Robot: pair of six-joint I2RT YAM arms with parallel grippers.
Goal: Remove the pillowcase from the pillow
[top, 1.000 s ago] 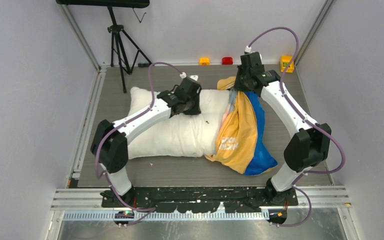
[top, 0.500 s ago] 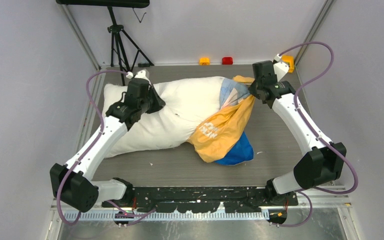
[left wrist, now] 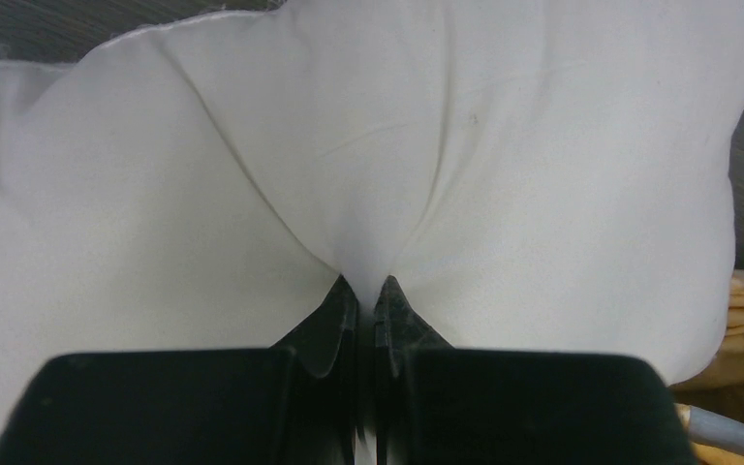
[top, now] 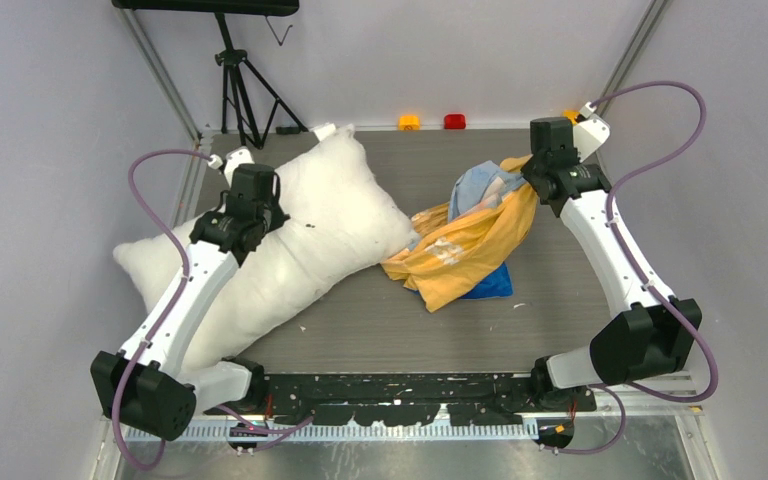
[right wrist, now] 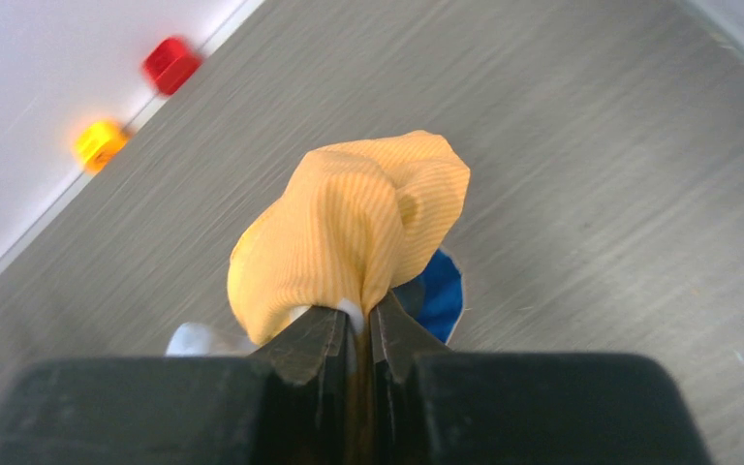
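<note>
The white pillow (top: 300, 235) lies bare, slanting from the back middle down to the near left. My left gripper (top: 250, 200) is shut on a pinch of the pillow (left wrist: 368, 174), whose fabric fans out from between the jaws. The orange-yellow pillowcase (top: 470, 250) with blue inner parts hangs crumpled at the right, one end resting on the table beside the pillow's corner. My right gripper (top: 535, 180) is shut on a bunched fold of the pillowcase (right wrist: 349, 228), lifted above the table.
A yellow block (top: 409, 122) and a red block (top: 455, 121) sit at the back wall, another yellow block (top: 571, 115) at the back right. A black tripod (top: 238, 80) stands at the back left. Grey walls close both sides.
The pillow has come fully out of the pillowcase, dragged left and toward the near left by my left arm. My right gripper has pulled the pillowcase to the right.
</note>
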